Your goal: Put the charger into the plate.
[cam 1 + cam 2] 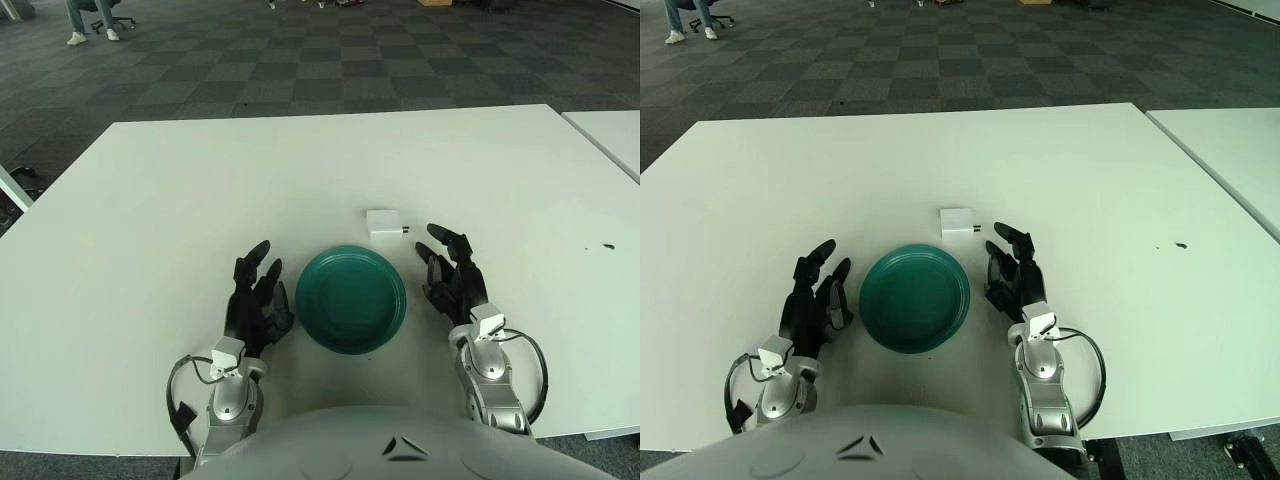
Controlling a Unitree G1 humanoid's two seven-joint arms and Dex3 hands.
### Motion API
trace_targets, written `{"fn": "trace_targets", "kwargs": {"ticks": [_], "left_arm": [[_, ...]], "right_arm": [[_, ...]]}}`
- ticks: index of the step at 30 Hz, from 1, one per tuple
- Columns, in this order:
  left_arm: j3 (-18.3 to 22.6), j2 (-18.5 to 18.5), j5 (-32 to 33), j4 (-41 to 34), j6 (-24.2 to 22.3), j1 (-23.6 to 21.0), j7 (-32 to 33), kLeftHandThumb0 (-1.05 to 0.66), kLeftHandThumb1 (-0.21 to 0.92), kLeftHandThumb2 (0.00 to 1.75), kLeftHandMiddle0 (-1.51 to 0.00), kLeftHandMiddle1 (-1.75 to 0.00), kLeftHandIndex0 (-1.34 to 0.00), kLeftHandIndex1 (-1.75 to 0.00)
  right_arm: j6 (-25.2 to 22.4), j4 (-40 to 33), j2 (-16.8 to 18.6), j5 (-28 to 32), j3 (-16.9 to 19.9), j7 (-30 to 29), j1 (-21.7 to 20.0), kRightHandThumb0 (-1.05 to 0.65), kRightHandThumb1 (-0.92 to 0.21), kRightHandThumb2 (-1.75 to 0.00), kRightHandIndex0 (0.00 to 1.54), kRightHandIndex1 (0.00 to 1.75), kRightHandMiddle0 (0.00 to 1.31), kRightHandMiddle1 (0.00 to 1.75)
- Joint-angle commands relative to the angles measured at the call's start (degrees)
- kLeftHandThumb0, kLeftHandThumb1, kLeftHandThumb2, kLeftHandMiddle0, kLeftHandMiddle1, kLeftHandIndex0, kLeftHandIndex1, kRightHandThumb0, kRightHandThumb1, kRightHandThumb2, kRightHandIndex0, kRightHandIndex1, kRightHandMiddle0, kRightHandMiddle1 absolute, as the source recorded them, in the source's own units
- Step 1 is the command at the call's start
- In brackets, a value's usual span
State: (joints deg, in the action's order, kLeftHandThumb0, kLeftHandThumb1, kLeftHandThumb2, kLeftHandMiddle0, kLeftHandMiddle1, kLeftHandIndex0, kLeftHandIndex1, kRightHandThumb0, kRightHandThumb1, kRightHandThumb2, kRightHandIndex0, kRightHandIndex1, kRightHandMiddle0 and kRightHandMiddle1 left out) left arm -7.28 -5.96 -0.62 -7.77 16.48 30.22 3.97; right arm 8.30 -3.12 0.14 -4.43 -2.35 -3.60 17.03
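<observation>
A small white charger [384, 224] lies on the white table just beyond the far right rim of a dark green plate [351, 298]; its prongs point right. The plate holds nothing. My right hand [452, 270] hovers above the table to the right of the plate, fingers spread and empty, its fingertips a short way right of and nearer than the charger. My left hand [257, 290] hovers above the table to the left of the plate, fingers relaxed and empty.
The white table [200, 190] stretches far ahead and to both sides. A second white table [610, 135] stands at the right, across a narrow gap. A small dark speck [607, 246] lies near the right edge. Dark checkered carpet lies beyond.
</observation>
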Motion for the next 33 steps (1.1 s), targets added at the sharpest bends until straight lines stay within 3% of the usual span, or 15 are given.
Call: {"fn": "trace_targets", "kwargs": {"ticks": [1, 3, 6, 9, 17, 23, 26, 33], "left_arm": [[0.2, 0.3, 0.4, 1.6, -1.9, 1.0, -0.4, -0.91, 0.92, 0.96, -0.54, -0.02, -0.03, -0.84], [0.1, 0.3, 0.3, 1.8, -1.8, 0.9, -0.4, -0.90, 0.92, 0.96, -0.54, -0.02, -0.02, -0.84], [0.0, 0.2, 0.2, 1.9, -1.9, 0.9, -0.3, -0.90, 0.92, 0.96, -0.54, -0.02, -0.02, -0.85], [-0.1, 0.1, 0.1, 1.9, -1.9, 0.9, -0.2, -0.90, 0.92, 0.96, -0.54, -0.02, -0.04, -0.86], [0.1, 0.1, 0.4, 2.7, -1.8, 0.4, -0.5, -0.90, 0.92, 0.95, -0.58, -0.04, -0.06, -0.88], [0.0, 0.2, 0.5, 3.7, -0.9, -0.3, -1.0, -0.89, 0.92, 0.95, -0.59, -0.04, -0.07, -0.89], [0.1, 0.2, 0.4, 3.8, -0.8, -0.5, -1.1, -0.89, 0.92, 0.95, -0.59, -0.04, -0.07, -0.89], [-0.3, -0.3, -1.0, 3.3, -0.7, -0.4, -0.1, -0.89, 0.92, 0.95, -0.59, -0.04, -0.08, -0.90]], "right_arm": [[-3.1, 3.3, -2.6, -2.3, 1.9, -1.0, -2.3, -0.65, -0.92, -0.80, 0.54, 0.11, 0.00, 0.82], [-2.7, 4.7, -3.9, -3.8, 2.5, -1.6, -4.2, -0.66, -0.92, -0.80, 0.52, 0.10, 0.00, 0.79], [-2.0, 5.9, -8.1, -14.0, 0.7, -5.8, -8.9, -0.67, -0.92, -0.77, 0.51, 0.09, 0.00, 0.76], [-1.6, 7.1, -10.6, -20.4, -1.2, -8.1, -12.3, -0.68, -0.92, -0.67, 0.50, 0.08, 0.00, 0.74], [-6.2, 8.4, -14.5, -36.1, -7.4, -12.3, -21.8, -0.67, -0.92, -0.47, 0.43, 0.03, 0.00, 0.71], [-11.1, 7.5, -17.1, -43.3, -11.3, -8.7, -25.3, -0.67, -0.92, -0.45, 0.39, 0.01, 0.00, 0.70], [-14.8, 6.2, -18.2, -47.3, -13.6, -3.8, -27.5, -0.66, -0.92, -0.45, 0.37, 0.00, 0.00, 0.69], [-17.7, 6.9, -19.4, -53.1, -18.4, 2.2, -32.1, -0.68, -0.92, -0.49, 0.35, 0.00, 0.00, 0.65]]}}
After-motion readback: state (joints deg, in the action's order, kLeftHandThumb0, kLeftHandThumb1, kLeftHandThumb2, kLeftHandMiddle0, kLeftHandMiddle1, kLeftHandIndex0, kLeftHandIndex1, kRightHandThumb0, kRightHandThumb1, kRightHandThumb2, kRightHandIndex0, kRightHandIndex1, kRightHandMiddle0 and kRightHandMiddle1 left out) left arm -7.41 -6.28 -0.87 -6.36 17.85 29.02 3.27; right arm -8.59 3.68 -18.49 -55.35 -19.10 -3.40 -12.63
